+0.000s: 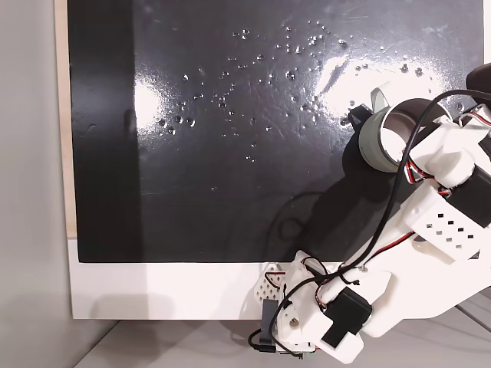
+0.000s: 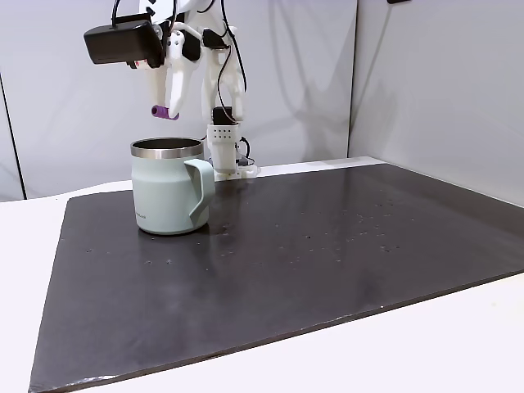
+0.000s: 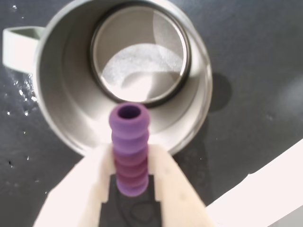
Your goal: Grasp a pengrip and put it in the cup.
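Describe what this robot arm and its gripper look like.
The arm is white printed plastic with black servo blocks, one panel pierced by small slots. Thin black, red and white cables loop along it. The gripper has pale, tapering white fingers, and a black box-shaped module sits beside it.

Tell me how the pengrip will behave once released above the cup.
The pengrip, ribbed and seemingly rubbery, probably weighs little and may bounce off the steel. Being cylindrical, it could roll, but the cup walls should contain it. The end effector grips it securely.
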Robot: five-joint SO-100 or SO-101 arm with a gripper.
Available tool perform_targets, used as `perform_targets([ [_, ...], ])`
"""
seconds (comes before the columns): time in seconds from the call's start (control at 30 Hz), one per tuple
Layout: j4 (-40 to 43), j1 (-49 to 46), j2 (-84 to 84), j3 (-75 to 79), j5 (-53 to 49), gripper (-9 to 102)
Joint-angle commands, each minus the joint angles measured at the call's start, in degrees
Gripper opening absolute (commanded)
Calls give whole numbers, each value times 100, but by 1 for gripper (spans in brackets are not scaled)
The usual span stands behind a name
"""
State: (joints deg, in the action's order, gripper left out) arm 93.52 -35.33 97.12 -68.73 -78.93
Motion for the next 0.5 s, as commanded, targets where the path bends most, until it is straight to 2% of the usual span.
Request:
perform_targets([
  [0.0, -316, -35, -70, -18, -44, 0],
  [0.2, -448, -18, -369, 88, 35, 3],
  [0.3, -422, -9, -510, 229, 62, 26],
  [0.33, -422, 0, -527, 255, 79, 31],
  [0.47, -378, 26, -615, 457, 185, 34],
])
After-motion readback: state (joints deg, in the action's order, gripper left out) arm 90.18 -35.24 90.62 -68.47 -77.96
